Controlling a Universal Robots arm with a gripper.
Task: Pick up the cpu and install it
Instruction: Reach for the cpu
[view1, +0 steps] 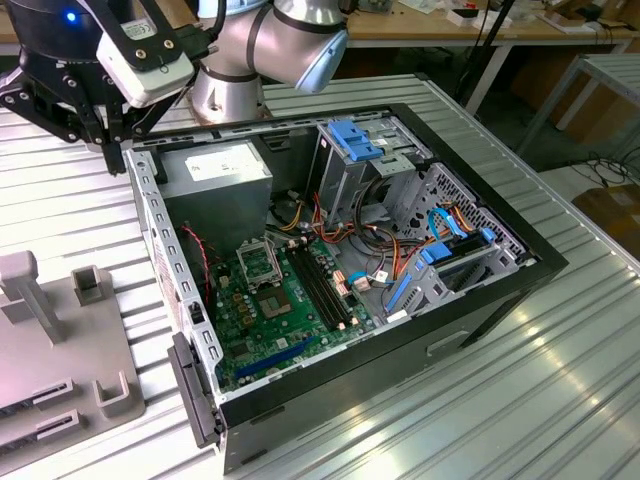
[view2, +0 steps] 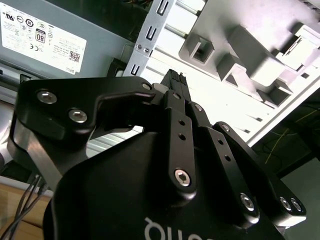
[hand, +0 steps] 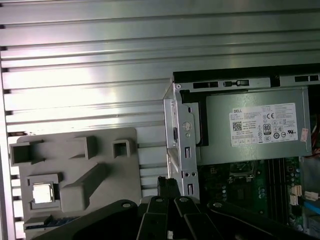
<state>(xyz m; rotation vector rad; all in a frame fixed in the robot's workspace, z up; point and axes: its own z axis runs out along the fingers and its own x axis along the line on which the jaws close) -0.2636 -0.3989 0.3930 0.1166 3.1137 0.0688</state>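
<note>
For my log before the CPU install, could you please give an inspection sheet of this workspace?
Surface: ribbed metal table, holding an open computer case.
Job's things: cpu lies in a recess of the grey tray; socket on the motherboard.
Clutter: memory stick in the grey tray; small boxes and papers on the back bench.
Grippers: gripper shut, empty, near the case's corner.
Cables: coloured wires inside the case.
Surroundings: wooden benches; floor cables.
</note>
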